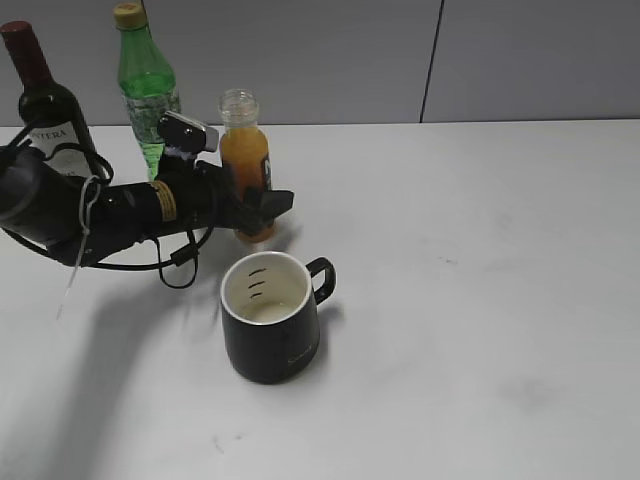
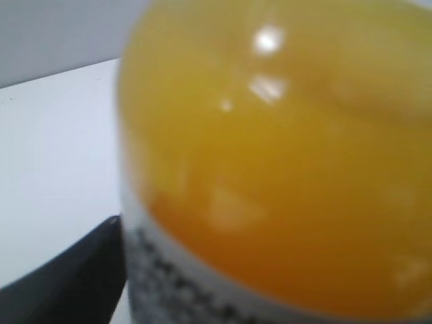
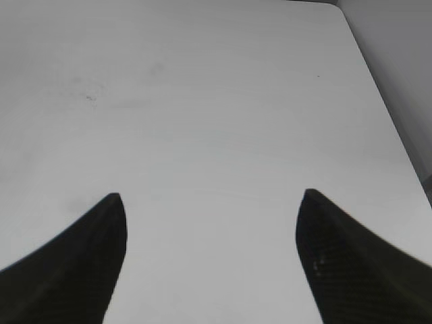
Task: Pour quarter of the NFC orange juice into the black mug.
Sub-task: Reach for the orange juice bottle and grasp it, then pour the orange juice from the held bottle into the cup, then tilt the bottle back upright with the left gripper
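The black mug (image 1: pixel 270 318) stands nearest the camera, not yet filled, just in front of the NFC orange juice (image 1: pixel 245 165), upright on the white table (image 1: pixel 480 300). The left gripper (image 1: pixel 262 205) is starting to close around the bottle's lower body: the grasp stage. Next comes lifting and tipping over the rim. The right gripper (image 3: pixel 210 236) hangs wide apart, holding nothing.

Slanted exterior view; close wrist views

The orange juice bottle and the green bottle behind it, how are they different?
The orange juice bottle has no cap; the green bottle has a yellow one. The juice bottle is shorter and holds orange liquid; the green one is taller. The left gripper is around the juice bottle only. Both stand upright.
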Controlling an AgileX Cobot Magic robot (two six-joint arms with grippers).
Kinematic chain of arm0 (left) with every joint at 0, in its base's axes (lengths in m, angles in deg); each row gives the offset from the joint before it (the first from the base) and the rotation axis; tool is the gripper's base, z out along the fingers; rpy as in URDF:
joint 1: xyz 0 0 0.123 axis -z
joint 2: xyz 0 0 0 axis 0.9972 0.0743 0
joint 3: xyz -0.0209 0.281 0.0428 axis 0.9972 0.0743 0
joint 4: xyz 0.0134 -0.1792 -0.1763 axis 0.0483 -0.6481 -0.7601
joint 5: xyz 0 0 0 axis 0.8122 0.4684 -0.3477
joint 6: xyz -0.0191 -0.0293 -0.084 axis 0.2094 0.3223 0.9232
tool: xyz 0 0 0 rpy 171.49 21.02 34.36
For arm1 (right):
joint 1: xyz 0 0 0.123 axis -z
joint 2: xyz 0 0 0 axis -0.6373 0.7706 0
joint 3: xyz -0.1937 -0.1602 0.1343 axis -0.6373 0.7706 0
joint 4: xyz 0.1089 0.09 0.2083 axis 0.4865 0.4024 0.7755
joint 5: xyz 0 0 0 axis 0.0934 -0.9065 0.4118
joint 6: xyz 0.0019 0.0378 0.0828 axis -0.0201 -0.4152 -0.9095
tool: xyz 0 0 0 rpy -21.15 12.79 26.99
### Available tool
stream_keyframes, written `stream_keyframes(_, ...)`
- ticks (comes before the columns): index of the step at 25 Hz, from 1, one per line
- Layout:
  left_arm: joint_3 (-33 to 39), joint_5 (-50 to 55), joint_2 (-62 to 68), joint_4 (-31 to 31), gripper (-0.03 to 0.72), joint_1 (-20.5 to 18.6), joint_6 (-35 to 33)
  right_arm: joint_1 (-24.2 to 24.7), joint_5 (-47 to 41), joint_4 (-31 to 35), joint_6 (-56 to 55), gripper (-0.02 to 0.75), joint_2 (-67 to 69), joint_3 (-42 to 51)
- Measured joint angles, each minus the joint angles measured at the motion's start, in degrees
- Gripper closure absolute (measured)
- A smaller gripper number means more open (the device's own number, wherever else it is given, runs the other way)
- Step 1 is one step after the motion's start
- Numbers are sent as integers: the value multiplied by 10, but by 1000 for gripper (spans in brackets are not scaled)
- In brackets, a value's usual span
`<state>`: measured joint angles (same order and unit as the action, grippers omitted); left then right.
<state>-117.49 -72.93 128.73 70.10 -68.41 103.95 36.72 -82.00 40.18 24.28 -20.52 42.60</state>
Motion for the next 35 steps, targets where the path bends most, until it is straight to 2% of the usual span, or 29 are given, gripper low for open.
stream_keyframes(8,-1,-36,8,-34,84,5,-40,0,0,0,0,145,0,0)
stream_keyframes(16,-2,-86,25,-55,218,10,-59,0,0,0,0,145,0,0)
stream_keyframes(23,-2,-102,30,-56,218,11,-61,0,0,0,0,145,0,0)
stream_keyframes(29,2,-103,29,-55,218,11,-97,0,0,0,0,145,0,0)
stream_keyframes(35,52,-97,-26,-61,218,9,-116,0,0,0,0,145,0,0)
